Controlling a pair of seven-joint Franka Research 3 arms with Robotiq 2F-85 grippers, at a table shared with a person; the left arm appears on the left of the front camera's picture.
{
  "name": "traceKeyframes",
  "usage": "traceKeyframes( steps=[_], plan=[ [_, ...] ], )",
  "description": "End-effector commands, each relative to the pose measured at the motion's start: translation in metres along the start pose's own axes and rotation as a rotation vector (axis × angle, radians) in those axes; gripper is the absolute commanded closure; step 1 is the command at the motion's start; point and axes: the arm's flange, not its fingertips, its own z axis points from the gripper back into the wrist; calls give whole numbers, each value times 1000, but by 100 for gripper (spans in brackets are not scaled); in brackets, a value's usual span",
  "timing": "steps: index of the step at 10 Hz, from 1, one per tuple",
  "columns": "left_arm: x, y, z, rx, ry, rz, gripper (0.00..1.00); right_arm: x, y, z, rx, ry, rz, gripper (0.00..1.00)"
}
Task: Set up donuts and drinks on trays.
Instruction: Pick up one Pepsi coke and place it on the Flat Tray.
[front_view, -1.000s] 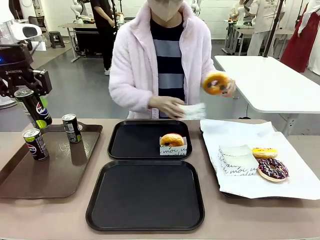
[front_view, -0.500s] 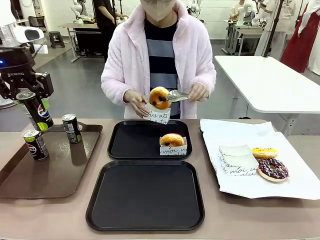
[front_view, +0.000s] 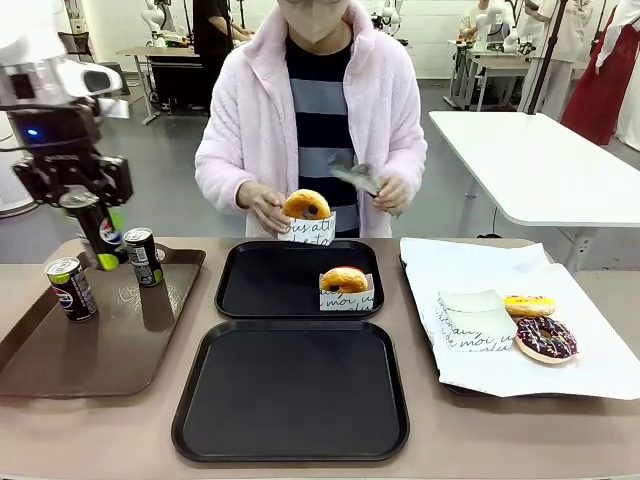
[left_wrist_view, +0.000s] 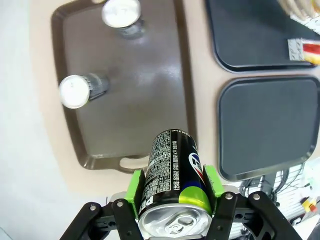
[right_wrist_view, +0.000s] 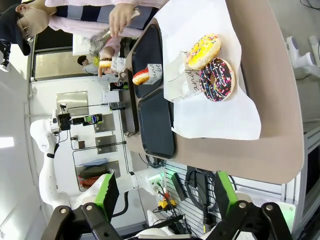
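My left gripper (front_view: 84, 198) is shut on a black soda can (front_view: 102, 232), held tilted in the air above the back left corner of the brown tray (front_view: 110, 340). In the left wrist view the can (left_wrist_view: 175, 175) sits between the green pads. Two more cans (front_view: 70, 288) (front_view: 143, 256) stand on the brown tray. A glazed donut in a sleeve (front_view: 344, 285) rests on the far black tray (front_view: 265, 285); the near black tray (front_view: 290, 390) is bare. The person holds another sleeved donut (front_view: 307, 213) above the far tray. My right gripper (right_wrist_view: 166, 195) is open, high above the table's right end.
A white-paper-lined tray (front_view: 600, 370) at the right carries an empty sleeve (front_view: 475, 320), a yellow-iced donut (front_view: 529, 305) and a chocolate donut (front_view: 545, 338). The person's other hand holds metal tongs (front_view: 355, 178). A white table (front_view: 540, 160) stands behind to the right.
My left gripper has carried the can to the right. The person has set the donut into a sleeve, lowered it toward the far tray, and pulled the tongs away.
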Motion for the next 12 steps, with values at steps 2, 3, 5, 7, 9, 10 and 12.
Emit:
traceKeyframes(
  steps=[2, 3, 5, 7, 9, 10, 12],
  plan=[
    [16, -68, -21, 25, 29, -102, 41, -1, 0, 1, 7, 2, 3, 0],
    [18, -90, -32, 37, 33, -137, 41, -1, 0, 1, 7, 2, 3, 0],
    [8, -82, -29, 44, 56, -180, 41, -1, 0, 1, 7, 2, 3, 0],
    [-37, -28, -21, 88, 102, -326, 41, -1, 0, 1, 7, 2, 3, 0],
    [-59, -10, -22, 82, 83, -352, 41, -1, 0, 1, 7, 2, 3, 0],
    [-55, -13, -24, 94, 85, -352, 41, -1, 0, 1, 7, 2, 3, 0],
    [-42, -22, -28, 106, 92, -354, 41, -1, 0, 1, 7, 2, 3, 0]
  ],
)
